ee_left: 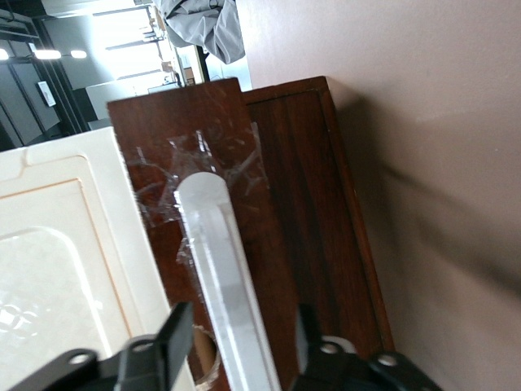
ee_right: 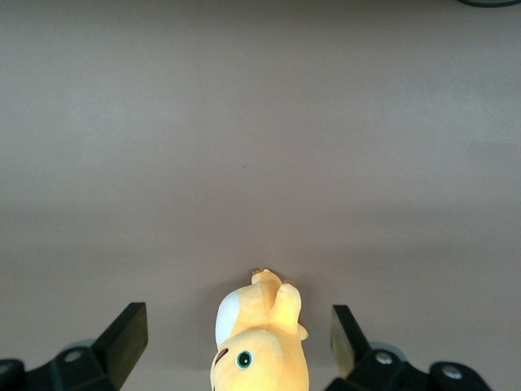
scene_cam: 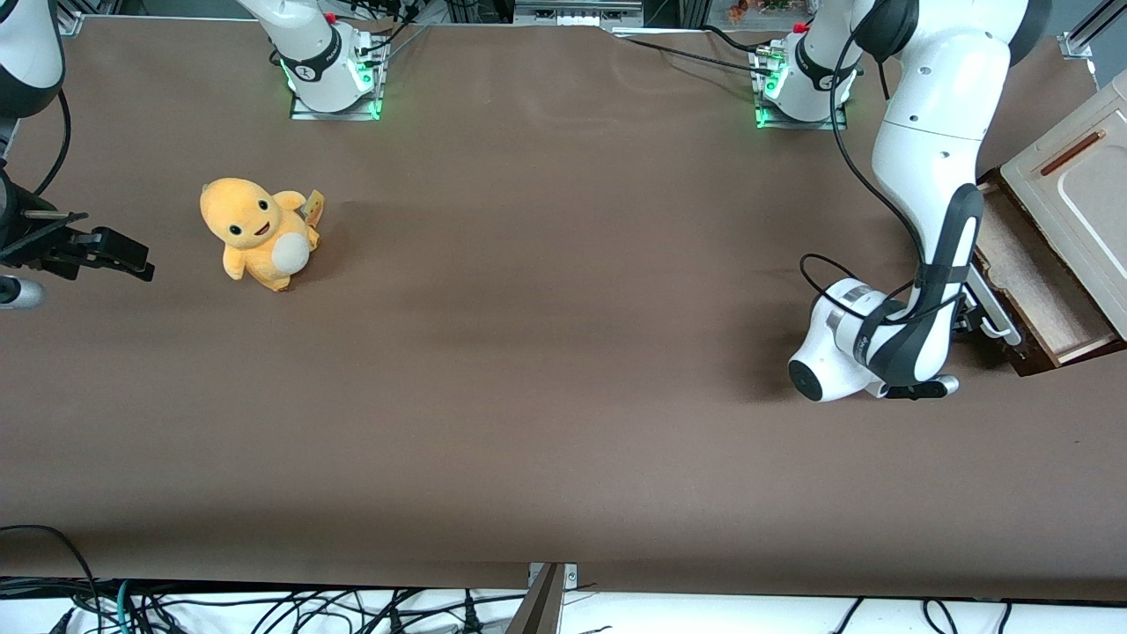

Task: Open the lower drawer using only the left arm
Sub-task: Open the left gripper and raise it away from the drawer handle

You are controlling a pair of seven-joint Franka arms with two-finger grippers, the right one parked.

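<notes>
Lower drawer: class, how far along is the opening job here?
Done: the lower drawer is pulled out, its tan lining showing. In hand: the left arm's gripper is at the white bar handle, open jaws either side of it. Left: possibly pulling farther, then withdrawing.

**Left arm, bent low at the working end**

The left arm descends from its base, elbow folded, wrist close above the counter. Its hand points sideways, the two black fingers spread apart with a gap between them.
</notes>
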